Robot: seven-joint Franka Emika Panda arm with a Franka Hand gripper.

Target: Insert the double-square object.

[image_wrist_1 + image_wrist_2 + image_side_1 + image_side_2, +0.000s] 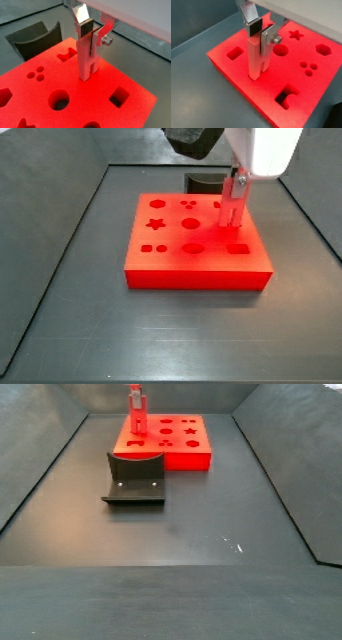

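Up high, most of the arm is cut off in both side views. No writing shows anywhere. The end effector (89, 31) points straight down over the red block (100, 105), its fingers (253, 24) closed on the double-square object (256, 59). That thin red bar stands upright, its low end touching the block's top.

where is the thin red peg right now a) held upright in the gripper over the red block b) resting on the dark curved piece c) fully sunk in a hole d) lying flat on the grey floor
a: the gripper clamps the double-square object upright, its lower end at the top face of the red block; the dark curved piece sits apart, beside the block.
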